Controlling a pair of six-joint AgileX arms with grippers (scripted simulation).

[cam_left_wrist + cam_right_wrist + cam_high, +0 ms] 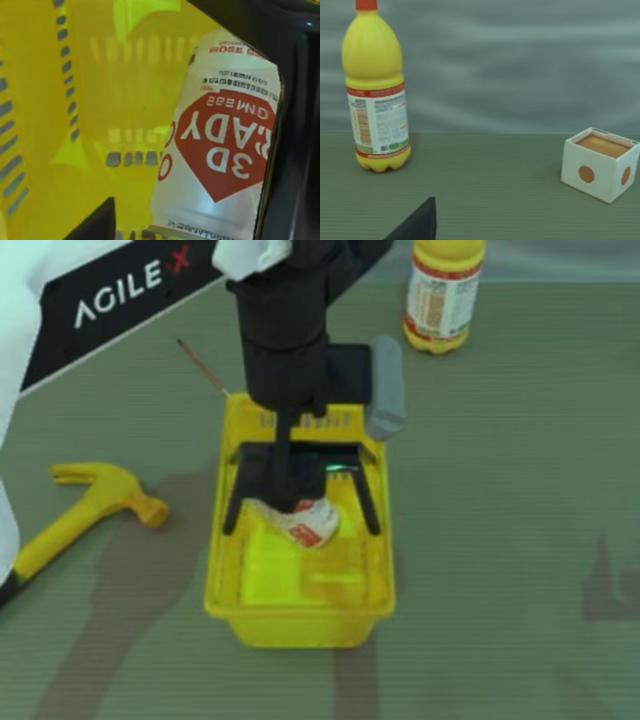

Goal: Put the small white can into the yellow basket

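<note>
Left gripper reaching down into basket, open by can. Can tilted inside basket, red label up, near the middle, below the black handle. Hammer on table at basket's 9 o'clock. Bottle at 1 o'clock. White box near bottle. Right gripper unseen from above.

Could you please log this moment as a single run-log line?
left end effector: over yellow basket, open, released small white can | can: inside basket, tilted | right arm: out of top view | phase: placing
</note>
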